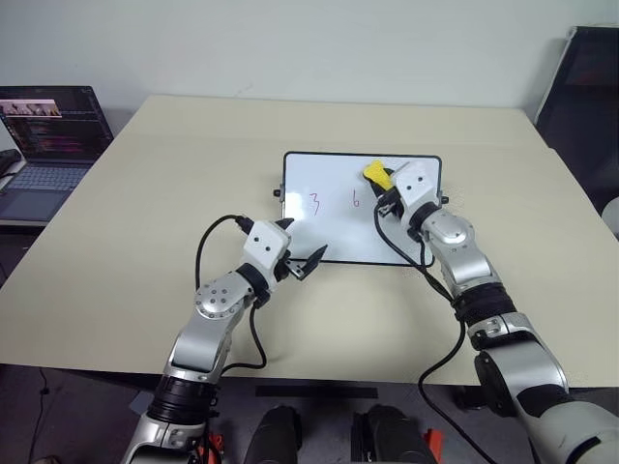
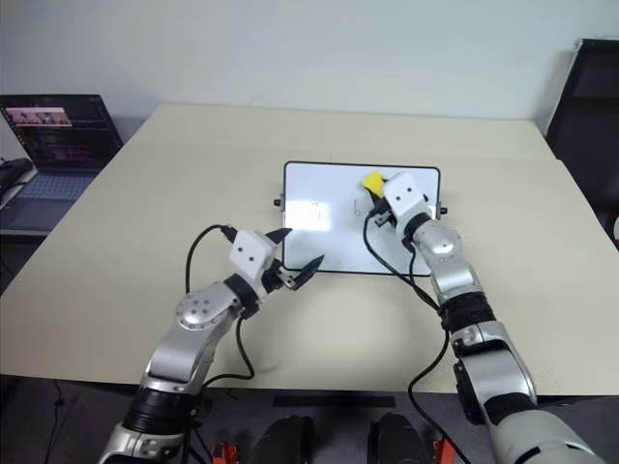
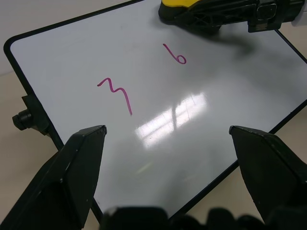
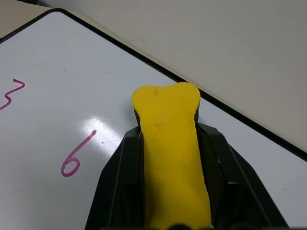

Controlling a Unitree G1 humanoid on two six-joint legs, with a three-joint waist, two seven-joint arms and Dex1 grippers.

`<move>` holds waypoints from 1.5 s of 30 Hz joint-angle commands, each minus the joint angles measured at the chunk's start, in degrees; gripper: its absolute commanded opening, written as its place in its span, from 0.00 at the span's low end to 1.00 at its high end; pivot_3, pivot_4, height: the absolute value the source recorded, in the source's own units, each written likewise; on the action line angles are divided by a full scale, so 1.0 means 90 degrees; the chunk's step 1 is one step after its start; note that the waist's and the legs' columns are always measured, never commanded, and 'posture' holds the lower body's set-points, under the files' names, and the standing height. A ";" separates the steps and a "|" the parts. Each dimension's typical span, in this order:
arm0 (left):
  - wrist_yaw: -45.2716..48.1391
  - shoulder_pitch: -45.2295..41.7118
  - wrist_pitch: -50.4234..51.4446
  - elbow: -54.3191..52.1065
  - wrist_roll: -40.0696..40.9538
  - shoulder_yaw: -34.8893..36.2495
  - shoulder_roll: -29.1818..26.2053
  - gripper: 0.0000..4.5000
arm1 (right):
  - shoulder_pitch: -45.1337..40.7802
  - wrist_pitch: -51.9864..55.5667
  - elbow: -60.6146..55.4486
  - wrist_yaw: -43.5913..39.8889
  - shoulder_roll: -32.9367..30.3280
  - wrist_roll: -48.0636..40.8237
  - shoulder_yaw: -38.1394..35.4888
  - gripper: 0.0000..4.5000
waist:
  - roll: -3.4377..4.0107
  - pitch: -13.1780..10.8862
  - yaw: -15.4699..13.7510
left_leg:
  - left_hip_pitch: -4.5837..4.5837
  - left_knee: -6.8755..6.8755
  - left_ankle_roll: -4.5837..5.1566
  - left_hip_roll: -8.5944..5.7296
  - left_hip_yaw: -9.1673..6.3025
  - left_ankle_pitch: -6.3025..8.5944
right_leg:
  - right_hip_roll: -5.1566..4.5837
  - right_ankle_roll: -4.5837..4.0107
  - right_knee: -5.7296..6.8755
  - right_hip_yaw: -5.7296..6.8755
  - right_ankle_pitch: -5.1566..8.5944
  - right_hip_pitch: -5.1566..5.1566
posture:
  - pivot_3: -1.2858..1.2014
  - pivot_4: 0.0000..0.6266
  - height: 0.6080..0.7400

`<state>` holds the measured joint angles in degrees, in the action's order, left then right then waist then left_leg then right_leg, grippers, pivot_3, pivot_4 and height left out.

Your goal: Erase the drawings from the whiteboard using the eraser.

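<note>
The whiteboard (image 1: 338, 232) lies flat in the middle of the table, and the drawings on it are a red "3" (image 1: 313, 203) and a red "6" (image 1: 356, 199). My right gripper (image 1: 385, 186) is shut on the yellow eraser (image 1: 376, 175), which sits over the board's far right part, just beyond the "6" (image 4: 76, 155). In the right wrist view the eraser (image 4: 170, 143) is clamped between both fingers. My left gripper (image 1: 306, 238) stands open over the board's near left corner with nothing between its fingers (image 3: 81, 167).
The beige table (image 1: 145, 242) reaches well beyond the board on all sides. An open laptop (image 1: 48, 135) stands on a lower surface at the far left. A dark panel (image 1: 590, 97) stands at the far right. Black cables hang from both wrists.
</note>
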<state>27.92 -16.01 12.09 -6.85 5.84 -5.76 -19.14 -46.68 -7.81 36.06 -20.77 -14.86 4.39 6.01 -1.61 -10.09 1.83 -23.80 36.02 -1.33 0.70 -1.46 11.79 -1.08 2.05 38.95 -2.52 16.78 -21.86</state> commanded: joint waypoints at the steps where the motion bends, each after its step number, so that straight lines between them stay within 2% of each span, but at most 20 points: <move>1: -0.0051 -0.0049 -0.0019 -0.0357 0.0008 0.0138 -0.0054 1.00 | -0.0163 -0.0261 0.0087 0.0064 0.0036 0.0122 0.0041 0.26 | 0.0000 0.0000 0.0000 | 0.0000 0.0000 0.0000 0.0000 0.0001 0.0000 | 0.0000 0.0000 0.0000 -0.0001 0.0000 0.0000 | 0.52 0.24 1.00; 10: -0.0152 0.0023 0.0067 -0.0408 -0.0024 0.0263 -0.0091 1.00 | 0.0234 -0.0228 -0.0167 0.0034 0.0209 0.0268 0.0220 0.26 | 0.0001 0.0000 0.0006 | 0.0002 0.0002 0.0000 0.0002 0.0001 0.0000 | -0.0001 0.0000 0.0003 -0.0002 0.0000 0.0001 | 0.52 0.24 1.00; 23: -0.0172 -0.0099 0.0047 -0.0273 -0.0077 0.0216 -0.0083 1.00 | 0.1629 0.0224 -0.1554 -0.0210 0.0125 0.0427 0.0564 0.26 | 0.0000 0.0001 -0.0003 | 0.0005 0.0004 0.0000 0.0000 -0.0002 0.0000 | -0.0001 0.0000 0.0003 0.0001 -0.0001 0.0007 | 0.52 0.24 1.00; 28: -0.0130 -0.0148 0.0022 -0.0212 -0.0072 0.0199 -0.0083 1.00 | 0.1841 0.0423 -0.1919 -0.0237 0.0078 0.0416 0.0550 0.26 | 0.0000 0.0001 -0.0003 | 0.0006 0.0005 0.0000 0.0000 -0.0002 0.0000 | -0.0001 0.0000 0.0004 0.0001 0.0000 0.0008 | 0.52 0.24 1.00; 37: -0.0053 -0.0246 -0.0036 -0.0113 -0.0071 0.0142 -0.0064 1.00 | 0.1061 0.0116 -0.1767 0.0120 0.0282 0.0165 0.0169 0.26 | 0.0000 -0.0001 0.0005 | 0.0005 0.0004 0.0000 0.0001 0.0001 -0.0001 | 0.0000 0.0000 0.0004 -0.0001 0.0000 0.0004 | 0.52 0.24 1.00; 45: -0.0086 -0.0215 -0.0033 -0.0136 -0.0070 0.0157 -0.0070 1.00 | 0.0011 -0.0059 -0.0611 0.0348 0.0341 0.0313 0.0163 0.26 | 0.0000 -0.0001 0.0001 | 0.0004 0.0000 -0.0001 0.0000 -0.0001 0.0000 | 0.0000 0.0000 0.0000 0.0001 0.0000 0.0003 | 0.52 0.24 1.00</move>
<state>27.09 -17.41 12.93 -6.43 5.30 -4.61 -19.84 -45.16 -7.66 29.69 -18.12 -12.08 6.89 7.92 -1.62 -10.10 1.84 -23.77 36.02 -1.34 0.70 -1.47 11.79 -1.09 2.05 38.94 -2.51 16.77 -21.83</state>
